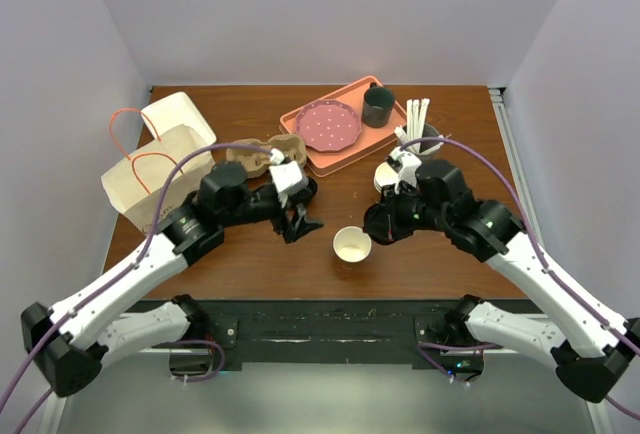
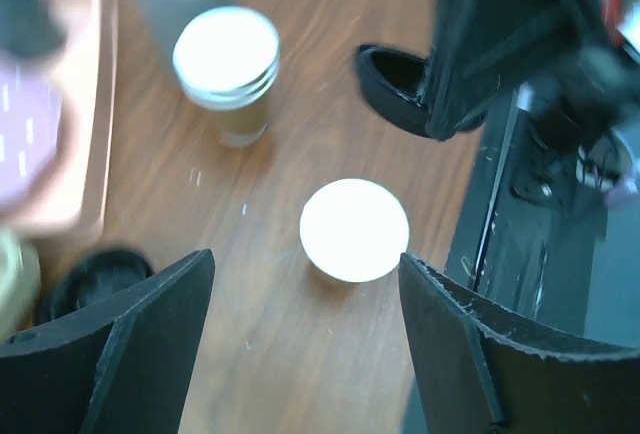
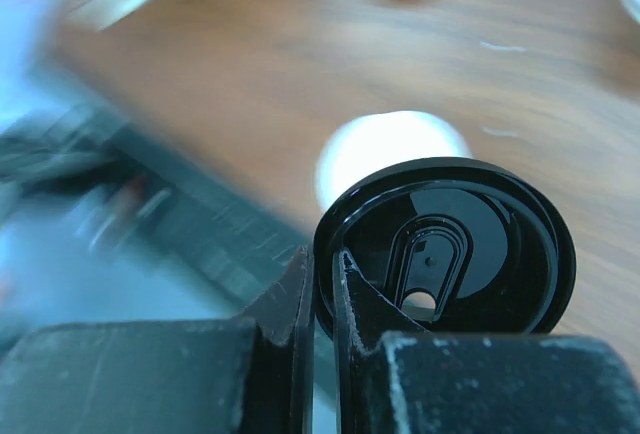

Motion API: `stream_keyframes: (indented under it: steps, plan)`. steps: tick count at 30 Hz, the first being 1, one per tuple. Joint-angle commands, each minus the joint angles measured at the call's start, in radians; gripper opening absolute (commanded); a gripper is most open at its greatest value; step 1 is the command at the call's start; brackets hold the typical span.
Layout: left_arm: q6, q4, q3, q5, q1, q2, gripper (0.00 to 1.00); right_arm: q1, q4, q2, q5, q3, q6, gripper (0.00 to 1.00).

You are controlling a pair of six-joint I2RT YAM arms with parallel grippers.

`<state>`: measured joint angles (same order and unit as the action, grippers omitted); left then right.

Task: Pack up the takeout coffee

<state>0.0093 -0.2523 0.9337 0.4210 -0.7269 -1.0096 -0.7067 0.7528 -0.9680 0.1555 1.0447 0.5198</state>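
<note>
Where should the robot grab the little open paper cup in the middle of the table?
Probably around its side wall, below the rim, coming in level from the left. The cup stands upright and open, the lid must go on top, and the left end effector is open near it.

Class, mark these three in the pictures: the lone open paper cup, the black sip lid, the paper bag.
paper cup (image 1: 352,244), top view, on its white inside.
black sip lid (image 3: 445,246), right wrist view, on its recessed middle.
paper bag (image 1: 132,189), top view, on its broad side.
</note>
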Motion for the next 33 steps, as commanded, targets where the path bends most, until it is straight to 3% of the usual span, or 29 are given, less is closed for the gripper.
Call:
stream_keyframes:
  steps: [1, 6, 12, 17, 25, 33]
  plan:
    - [0.256, 0.361, -0.104, 0.267, 0.0, 0.158, 0.81, -0.005, 0.108, 0.002, 0.534, 0.06, -0.204, 0.06]
    - [0.316, 0.324, -0.078, 0.49, -0.014, 0.16, 0.79, -0.004, -0.002, 0.038, 0.862, 0.069, -0.173, 0.04]
    - [0.328, 0.366, -0.056, 0.613, -0.061, 0.131, 0.77, -0.005, -0.148, 0.045, 1.022, 0.044, -0.073, 0.05]
    - [0.418, 0.272, 0.008, 0.634, -0.117, 0.048, 0.75, -0.005, -0.144, 0.022, 1.041, 0.061, -0.08, 0.06]
    - [0.411, 0.271, 0.028, 0.66, -0.158, -0.001, 0.71, -0.004, -0.271, 0.038, 1.047, 0.041, 0.037, 0.06]
    - [0.279, 0.383, 0.005, 0.69, -0.167, -0.026, 0.49, -0.005, -0.313, 0.054, 1.024, 0.006, 0.074, 0.07]
